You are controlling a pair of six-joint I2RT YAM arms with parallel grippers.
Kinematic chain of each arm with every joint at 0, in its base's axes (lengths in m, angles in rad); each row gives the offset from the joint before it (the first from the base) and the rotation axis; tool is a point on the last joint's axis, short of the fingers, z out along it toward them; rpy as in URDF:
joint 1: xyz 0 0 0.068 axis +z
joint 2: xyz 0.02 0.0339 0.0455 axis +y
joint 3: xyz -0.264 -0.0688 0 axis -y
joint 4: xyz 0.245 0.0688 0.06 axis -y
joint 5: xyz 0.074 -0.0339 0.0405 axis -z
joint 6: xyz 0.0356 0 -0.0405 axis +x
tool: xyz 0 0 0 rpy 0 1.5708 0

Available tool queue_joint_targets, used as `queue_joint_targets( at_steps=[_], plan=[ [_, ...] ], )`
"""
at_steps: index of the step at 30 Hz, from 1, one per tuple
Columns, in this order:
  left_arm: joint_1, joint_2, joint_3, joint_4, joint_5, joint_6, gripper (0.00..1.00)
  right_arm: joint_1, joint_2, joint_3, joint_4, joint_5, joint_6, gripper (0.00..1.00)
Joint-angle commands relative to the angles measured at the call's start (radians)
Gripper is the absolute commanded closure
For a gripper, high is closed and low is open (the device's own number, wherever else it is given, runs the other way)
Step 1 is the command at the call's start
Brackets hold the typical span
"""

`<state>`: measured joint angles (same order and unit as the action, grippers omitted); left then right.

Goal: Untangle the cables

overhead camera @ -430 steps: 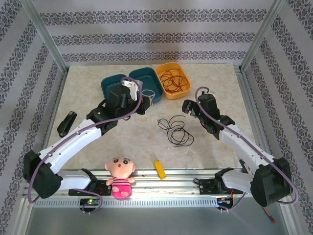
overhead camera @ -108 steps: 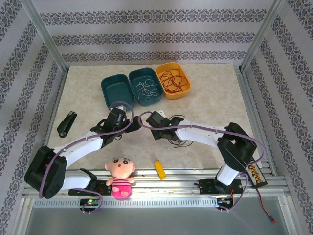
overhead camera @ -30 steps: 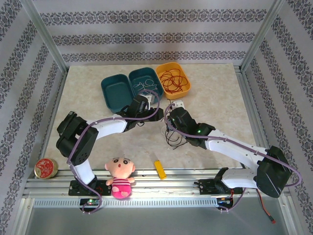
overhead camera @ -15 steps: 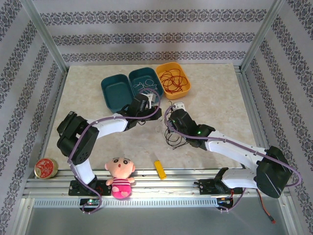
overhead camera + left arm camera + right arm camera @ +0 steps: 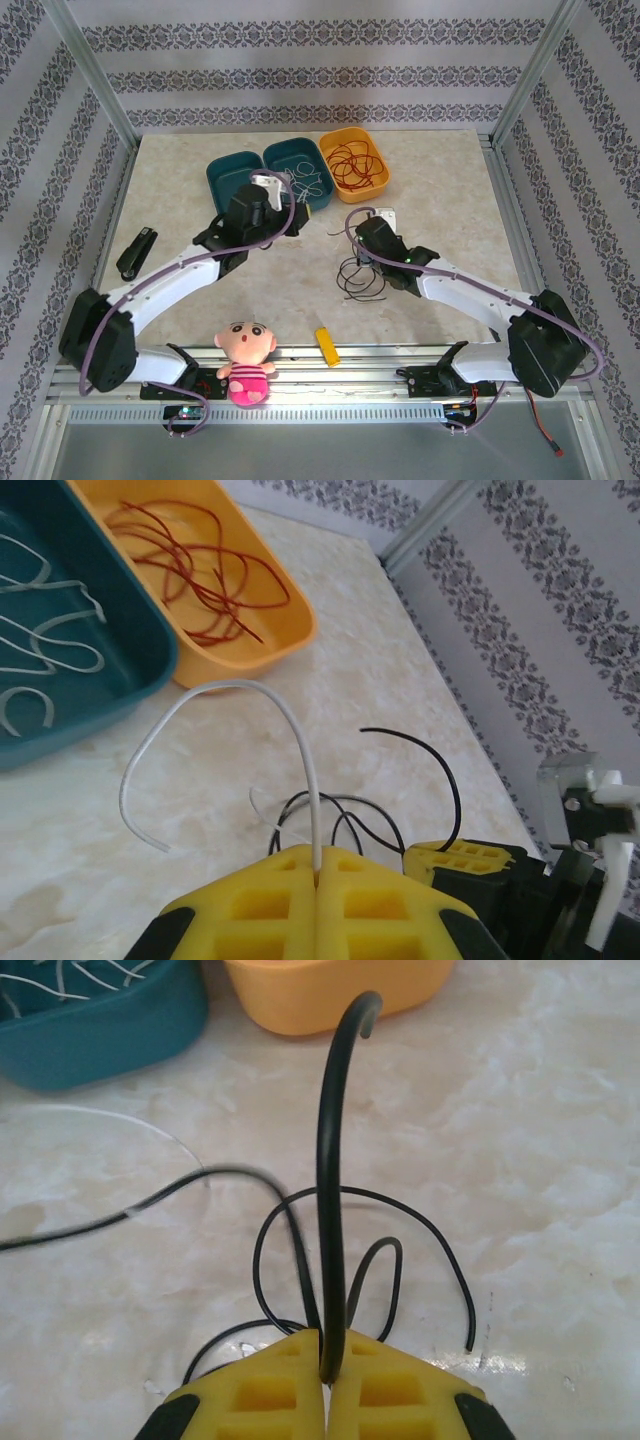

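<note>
Pinched upright between my left gripper's (image 5: 317, 858) shut yellow fingers, a white cable (image 5: 240, 686) arcs up and curls down to the left. In the top view the left gripper (image 5: 280, 212) hovers left of the black cables (image 5: 358, 277) that lie looped on the table. My right gripper (image 5: 332, 1358) is shut on one thick black cable (image 5: 328, 1160) that rises in a hook over the black loops (image 5: 400, 1250). From above, the right gripper (image 5: 360, 250) stands just over that tangle. The left wrist view has the right gripper's fingers (image 5: 462, 857) close beside the black loops (image 5: 340, 815).
At the back stand a yellow bin (image 5: 352, 165) of red cables, a teal bin (image 5: 297, 170) of white cables and another teal bin (image 5: 228, 176). A black stapler (image 5: 137, 251) lies left. A doll (image 5: 245, 364) and a yellow block (image 5: 326, 346) sit near the front edge.
My left gripper has shut on the white cable and drawn back to the left, away from the black tangle. The right gripper stayed shut on its black cable and shifted slightly right.
</note>
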<state>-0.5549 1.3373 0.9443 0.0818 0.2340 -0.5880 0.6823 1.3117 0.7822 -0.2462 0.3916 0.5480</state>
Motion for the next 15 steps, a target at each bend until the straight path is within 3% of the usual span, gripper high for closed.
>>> queue_joint_targets(
  at_steps=[1,8,13,15],
  plan=[
    [0.022,-0.102,0.004,-0.096,-0.089,0.069,1.0,-0.012,0.025,-0.004,-0.034,0.008,0.032,1.0],
    [0.045,-0.338,0.068,-0.205,-0.254,0.201,1.0,-0.037,0.071,-0.004,-0.032,-0.015,0.05,1.0],
    [0.057,-0.363,0.144,-0.249,-0.288,0.287,1.0,-0.037,0.082,-0.002,0.002,-0.047,0.045,1.0],
    [0.061,-0.366,0.209,-0.294,-0.354,0.338,1.0,-0.038,0.083,0.002,-0.004,-0.044,0.044,1.0]
  ],
)
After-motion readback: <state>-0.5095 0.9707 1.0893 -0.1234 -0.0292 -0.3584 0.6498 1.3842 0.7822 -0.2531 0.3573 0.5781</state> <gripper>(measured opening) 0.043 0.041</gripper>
